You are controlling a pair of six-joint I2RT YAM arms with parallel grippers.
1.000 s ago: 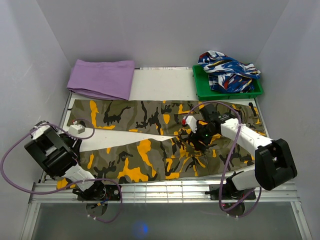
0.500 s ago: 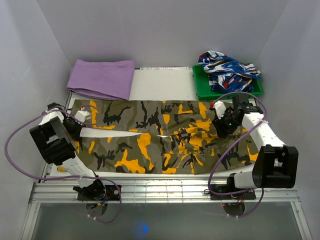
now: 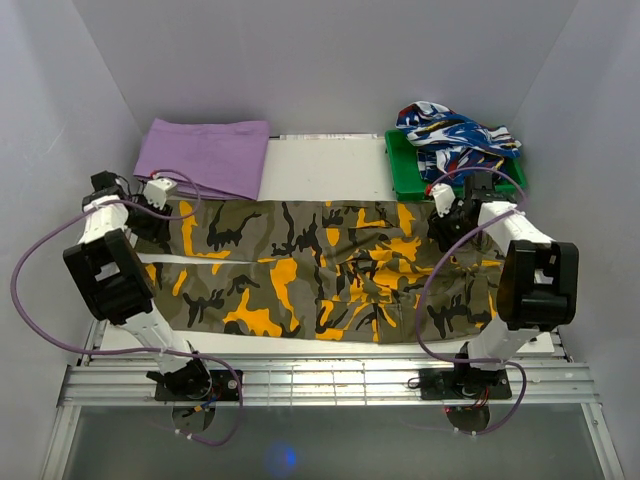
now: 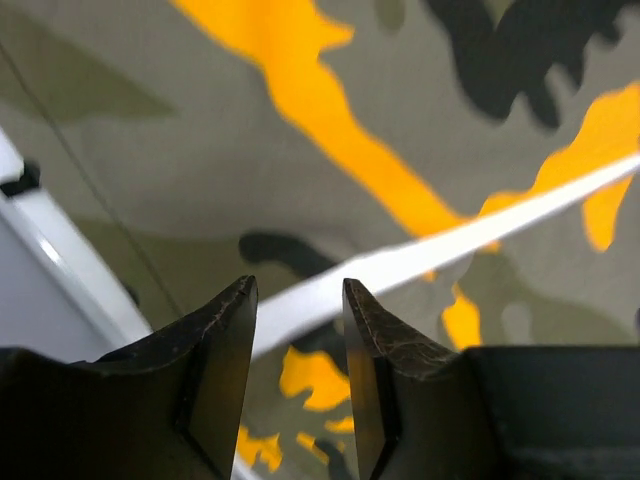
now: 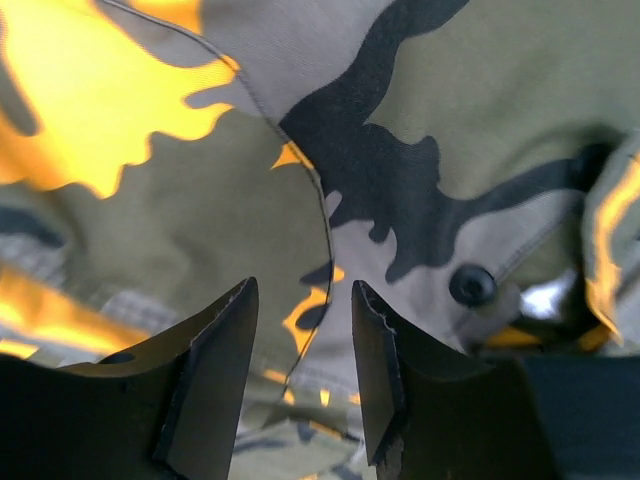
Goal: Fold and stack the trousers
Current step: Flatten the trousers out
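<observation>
The camouflage trousers (image 3: 300,270) lie spread flat across the table, legs to the left and waist to the right. A thin white strip of table shows between the two legs. My left gripper (image 3: 150,215) hovers over the far-left hem of the upper leg. In the left wrist view it (image 4: 297,300) is open and empty above the cloth (image 4: 300,130). My right gripper (image 3: 447,222) is over the right part of the trousers. In the right wrist view it (image 5: 303,300) is open and empty just above the cloth (image 5: 200,200), near a black button (image 5: 471,285).
A folded purple cloth (image 3: 205,155) lies at the back left. A green tray (image 3: 400,175) at the back right holds a blue, white and red patterned garment (image 3: 455,135). Grey walls close in both sides. A metal rail runs along the near edge.
Both arms swung toward the back, the left to the leg hem, the right from the crotch toward the waist. The trousers now lie flatter, with the legs closer together.
</observation>
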